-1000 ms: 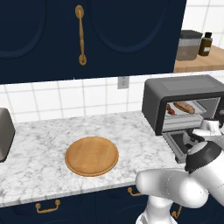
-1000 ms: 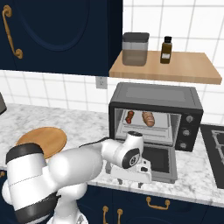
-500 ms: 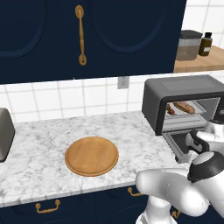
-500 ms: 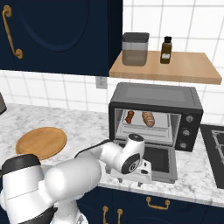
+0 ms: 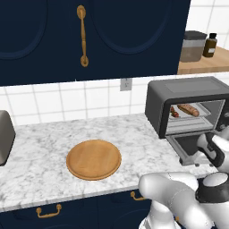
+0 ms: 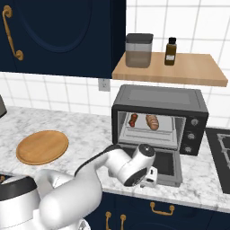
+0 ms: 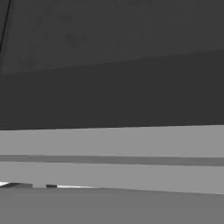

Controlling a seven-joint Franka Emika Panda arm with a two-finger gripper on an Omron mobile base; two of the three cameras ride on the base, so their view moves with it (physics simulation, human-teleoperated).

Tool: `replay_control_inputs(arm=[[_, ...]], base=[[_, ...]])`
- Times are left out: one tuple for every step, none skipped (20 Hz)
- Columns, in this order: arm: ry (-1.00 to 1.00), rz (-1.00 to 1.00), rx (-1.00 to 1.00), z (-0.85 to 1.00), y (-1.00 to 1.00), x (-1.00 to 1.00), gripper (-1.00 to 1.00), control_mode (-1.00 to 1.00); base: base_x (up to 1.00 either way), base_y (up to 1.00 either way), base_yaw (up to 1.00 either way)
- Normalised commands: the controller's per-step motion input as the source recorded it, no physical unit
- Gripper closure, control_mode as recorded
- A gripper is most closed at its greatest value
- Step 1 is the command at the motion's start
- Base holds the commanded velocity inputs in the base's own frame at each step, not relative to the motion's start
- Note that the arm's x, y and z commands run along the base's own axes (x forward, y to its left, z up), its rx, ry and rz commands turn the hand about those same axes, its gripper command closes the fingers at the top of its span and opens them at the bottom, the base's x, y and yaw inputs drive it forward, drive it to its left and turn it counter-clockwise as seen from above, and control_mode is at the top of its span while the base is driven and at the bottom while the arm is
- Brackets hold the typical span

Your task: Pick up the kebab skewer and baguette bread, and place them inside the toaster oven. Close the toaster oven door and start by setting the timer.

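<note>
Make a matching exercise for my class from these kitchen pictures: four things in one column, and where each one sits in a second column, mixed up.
Things:
1. bread loaf
2. wooden plate
3. dark bottle
4. oven door

Places:
A. on the wooden wall shelf, beside the grey canister
B. folded down flat in front of the toaster oven
C. on the marble counter, with nothing on it
D. on the tray inside the toaster oven, next to the meat skewer

Pairs: 1-D, 2-C, 3-A, 4-B
</note>
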Motion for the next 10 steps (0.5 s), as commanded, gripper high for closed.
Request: replay_control_inputs(arm=[[-0.3,0.0,0.02,0.35,0.14,0.82,-1.0,-1.0],[-0.3,0.0,0.02,0.36,0.13,0.77,-1.0,-1.0],[-0.31,0.0,0.01,0.4,0.16,0.71,-1.0,-1.0],[-0.3,0.0,0.01,0.41,0.19,0.71,-1.0,-1.0],[-0.31,0.0,0.0,0.45,0.23,0.65,-1.0,-1.0],[-0.31,0.0,0.0,0.44,0.28,0.69,-1.0,-1.0],[-0.32,0.0,0.0,0.46,0.31,0.69,-1.0,-1.0],[-0.32,0.0,0.0,0.44,0.33,0.69,-1.0,-1.0],[-0.33,0.0,0.0,0.41,0.39,0.71,-1.0,-1.0],[-0.33,0.0,0.0,0.4,0.45,0.71,-1.0,-1.0]], base=[[0.0,0.0,0.0],[0.0,0.0,0.0],[0.0,0.0,0.0],[0.0,0.0,0.0],[0.0,0.0,0.0],[0.0,0.0,0.0],[0.0,0.0,0.0],[0.0,0.0,0.0],[0.0,0.0,0.0],[0.0,0.0,0.0]])
